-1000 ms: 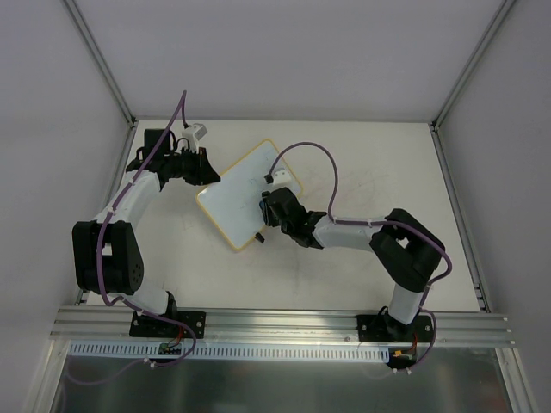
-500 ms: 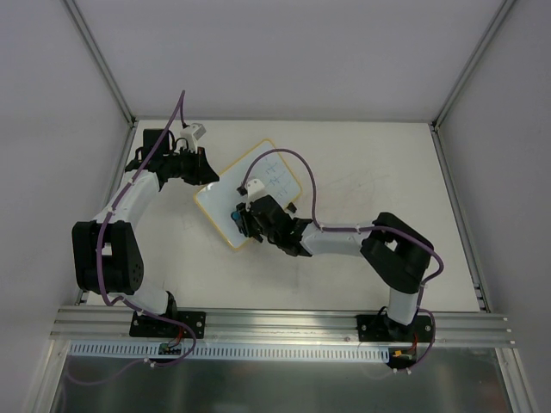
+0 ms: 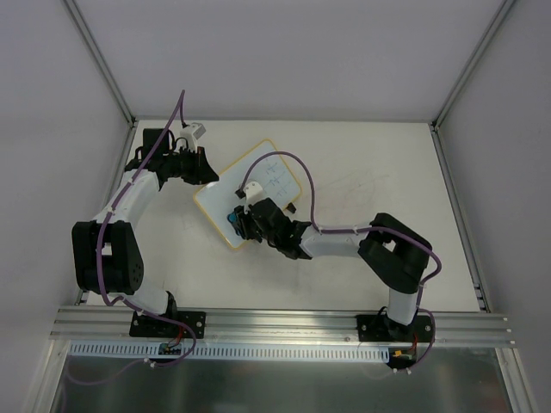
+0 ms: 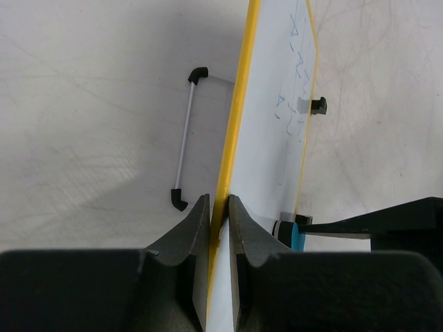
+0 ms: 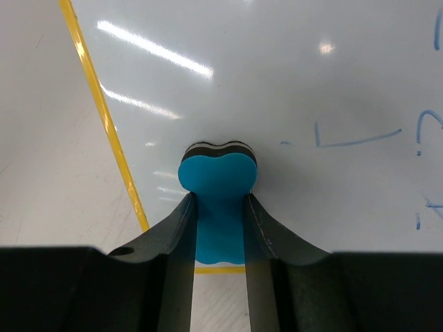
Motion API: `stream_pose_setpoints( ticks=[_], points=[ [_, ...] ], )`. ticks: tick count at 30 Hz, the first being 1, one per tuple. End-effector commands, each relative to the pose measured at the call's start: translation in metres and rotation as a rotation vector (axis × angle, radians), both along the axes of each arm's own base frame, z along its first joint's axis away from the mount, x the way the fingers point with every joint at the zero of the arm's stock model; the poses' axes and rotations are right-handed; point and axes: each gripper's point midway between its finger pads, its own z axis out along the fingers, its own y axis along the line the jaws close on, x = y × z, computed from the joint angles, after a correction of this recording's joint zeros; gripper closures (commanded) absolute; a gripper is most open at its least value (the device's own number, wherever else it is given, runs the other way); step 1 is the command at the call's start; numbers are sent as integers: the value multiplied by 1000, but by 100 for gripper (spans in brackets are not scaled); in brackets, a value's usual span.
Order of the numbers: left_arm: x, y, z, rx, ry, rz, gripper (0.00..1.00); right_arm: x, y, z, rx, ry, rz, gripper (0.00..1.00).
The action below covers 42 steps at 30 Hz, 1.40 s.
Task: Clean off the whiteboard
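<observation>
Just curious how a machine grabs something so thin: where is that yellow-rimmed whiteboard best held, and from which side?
Grip the whiteboard by its yellow rim, edge-on from the side, clamping both faces. It is thin, so only an edge offers purchase; the left end effector pinches it so, leaving the face free for the eraser.

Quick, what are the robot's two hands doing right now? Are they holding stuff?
Left gripper: shut on the whiteboard, pinching its edge.
Right gripper: shut on the blue eraser, held against the whiteboard.
</observation>
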Motion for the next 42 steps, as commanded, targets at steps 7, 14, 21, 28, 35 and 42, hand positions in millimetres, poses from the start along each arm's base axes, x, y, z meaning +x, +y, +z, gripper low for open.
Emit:
stream_pose_setpoints(
  ticks=[7,14,21,28,35,42],
  points=[
    [-9,-1,7,11,27,7,100,22,-55,-53,4,141,-193,100],
    [-11,-1,6,10,33,0,100,48,-89,-56,4,142,-305,100],
    [-14,-2,5,11,36,-8,100,66,-117,-57,-8,131,-388,100],
    [-15,-1,6,15,31,-10,100,75,-111,-35,-31,72,-355,100],
    [-18,-3,4,20,39,-14,100,60,-46,6,-86,-41,-146,100],
    [-18,-3,4,22,38,-16,100,29,23,25,-68,-63,54,100]
  ],
)
